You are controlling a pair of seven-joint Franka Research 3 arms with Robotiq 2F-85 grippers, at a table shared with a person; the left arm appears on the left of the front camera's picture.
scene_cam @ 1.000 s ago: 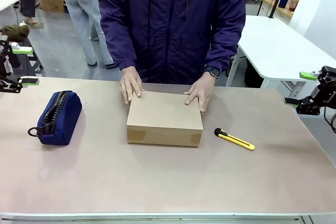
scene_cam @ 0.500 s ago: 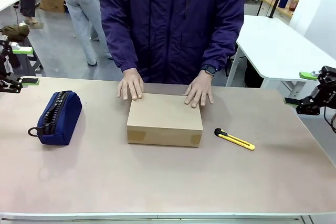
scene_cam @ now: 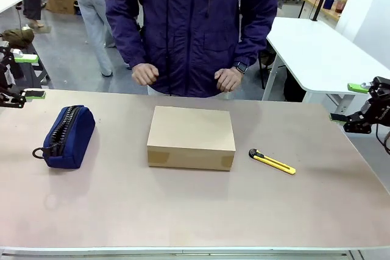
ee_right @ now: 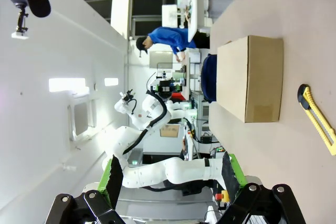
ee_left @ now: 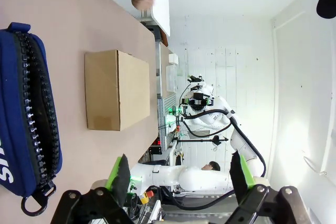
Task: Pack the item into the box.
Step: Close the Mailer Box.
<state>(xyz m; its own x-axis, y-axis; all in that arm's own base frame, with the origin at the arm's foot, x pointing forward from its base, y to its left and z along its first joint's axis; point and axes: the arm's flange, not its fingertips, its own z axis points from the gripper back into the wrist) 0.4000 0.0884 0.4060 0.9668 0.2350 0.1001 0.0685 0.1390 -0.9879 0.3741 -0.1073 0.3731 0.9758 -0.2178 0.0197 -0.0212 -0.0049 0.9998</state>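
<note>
Front view shows the plain brown cardboard box (scene_cam: 191, 136) shut mid-counter; it looks light but stiff, best held by its sides. Left pincer (scene_cam: 27, 77) and right pincer (scene_cam: 348, 103) both gape, empty. I cannot tell which thing is the item.

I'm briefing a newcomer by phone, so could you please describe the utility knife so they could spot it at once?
Start at the closed brown cardboard box mid-table. On the robot's right of it, apart from it, lies the slim yellow-and-black utility knife, flat on the tabletop. It is the only yellow, thin thing; the navy blue zip pouch is bulky.
</note>
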